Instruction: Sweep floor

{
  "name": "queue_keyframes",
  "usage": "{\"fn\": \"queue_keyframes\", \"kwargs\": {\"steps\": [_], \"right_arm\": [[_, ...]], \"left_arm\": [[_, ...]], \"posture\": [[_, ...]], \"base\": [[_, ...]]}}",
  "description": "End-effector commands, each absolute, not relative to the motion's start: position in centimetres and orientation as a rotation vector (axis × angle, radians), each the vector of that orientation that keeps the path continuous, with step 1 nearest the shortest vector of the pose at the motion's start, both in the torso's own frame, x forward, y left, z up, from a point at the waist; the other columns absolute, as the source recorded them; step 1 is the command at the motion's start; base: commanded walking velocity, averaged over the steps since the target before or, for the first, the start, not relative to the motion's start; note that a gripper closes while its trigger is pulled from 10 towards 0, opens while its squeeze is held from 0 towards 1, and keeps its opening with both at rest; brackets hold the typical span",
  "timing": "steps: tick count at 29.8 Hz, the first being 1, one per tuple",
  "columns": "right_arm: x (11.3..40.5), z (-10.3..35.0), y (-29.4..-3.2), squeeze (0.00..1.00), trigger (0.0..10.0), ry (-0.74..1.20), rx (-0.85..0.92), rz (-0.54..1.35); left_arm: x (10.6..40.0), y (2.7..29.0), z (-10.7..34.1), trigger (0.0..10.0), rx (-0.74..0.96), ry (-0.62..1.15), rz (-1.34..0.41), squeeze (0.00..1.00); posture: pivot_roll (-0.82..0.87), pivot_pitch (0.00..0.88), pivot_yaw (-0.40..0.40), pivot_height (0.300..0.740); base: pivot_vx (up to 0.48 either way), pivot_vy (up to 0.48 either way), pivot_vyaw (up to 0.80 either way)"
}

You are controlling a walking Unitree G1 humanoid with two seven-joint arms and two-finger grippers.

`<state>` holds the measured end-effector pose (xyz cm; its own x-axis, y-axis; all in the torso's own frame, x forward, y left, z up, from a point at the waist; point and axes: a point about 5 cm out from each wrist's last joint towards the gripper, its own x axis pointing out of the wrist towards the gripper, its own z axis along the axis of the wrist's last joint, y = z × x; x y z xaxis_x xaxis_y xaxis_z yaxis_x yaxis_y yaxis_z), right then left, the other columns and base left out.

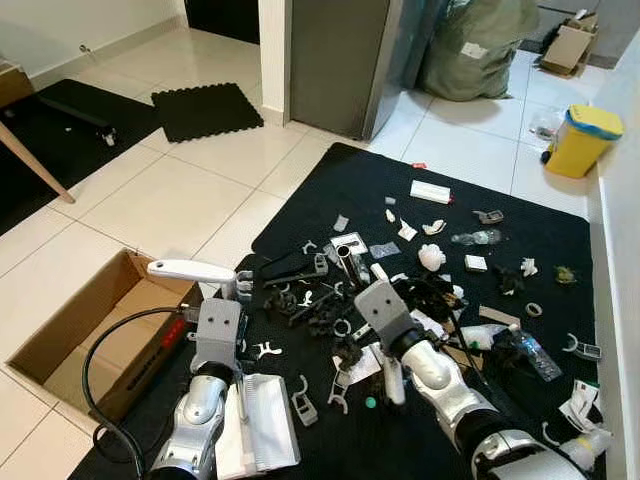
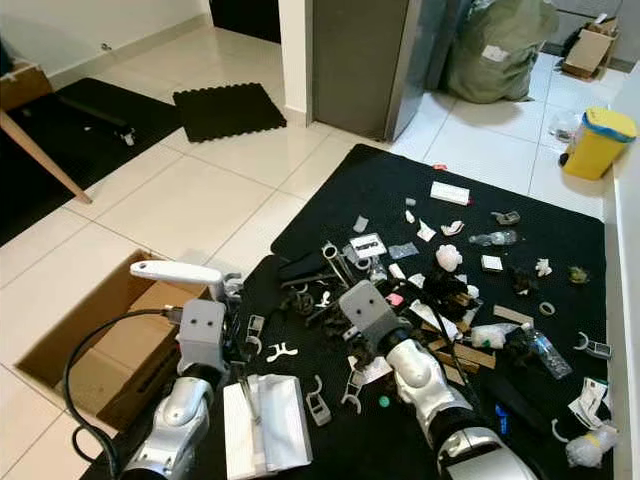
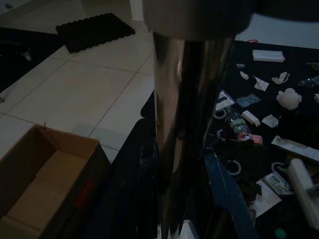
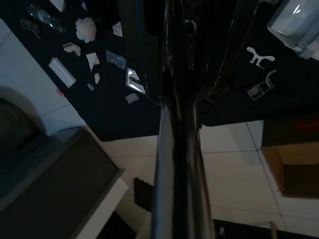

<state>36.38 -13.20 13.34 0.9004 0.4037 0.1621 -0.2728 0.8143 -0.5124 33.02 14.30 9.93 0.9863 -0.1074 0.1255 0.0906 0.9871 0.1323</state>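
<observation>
Litter (image 1: 432,257) covers black mat (image 1: 330,190) beside cardboard box (image 1: 60,330).

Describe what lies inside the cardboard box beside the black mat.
The box shows bare cardboard floor and flaps. A black cable and the left arm cover its near corner, so that part stays unseen.

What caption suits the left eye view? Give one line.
Both arms reach over a black mat strewn with litter, cardboard box at left.
</observation>
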Motion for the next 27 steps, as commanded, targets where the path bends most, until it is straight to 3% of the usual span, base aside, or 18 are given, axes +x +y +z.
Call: {"fn": "queue_keyframes", "kwargs": {"steps": [1, 6, 12, 27], "right_arm": [[35.9, 13.1, -13.8, 0.0, 10.0, -0.285, -0.474, 0.378], [35.7, 13.0, -14.1, 0.0, 10.0, -0.276, -0.419, 0.416], [36.4, 13.5, -15.0, 0.0, 10.0, -0.237, -0.178, 0.337], [36.2, 13.2, -13.6, 0.0, 10.0, -0.242, -0.102, 0.384]], "left_arm": [[32.6, 14.2, 8.9, 10.0, 0.138, -0.1, -0.109, 0.0], [32.6, 14.2, 8.9, 10.0, 0.14, -0.099, -0.109, 0.0], [32.7, 14.2, 8.9, 10.0, 0.136, -0.1, -0.108, 0.0], [32.8, 14.1, 8.9, 10.0, 0.132, -0.101, -0.105, 0.0]], "posture": [[0.11, 0.258, -0.021, 0.74], [0.1, 0.255, -0.021, 0.74], [0.1, 0.259, -0.024, 0.74], [0.1, 0.251, -0.019, 0.74]], "base": [[0.0, 0.0, 0.0], [0.0, 0.0, 0.0], [0.0, 0.0, 0.0], [0.0, 0.0, 0.0]]}}
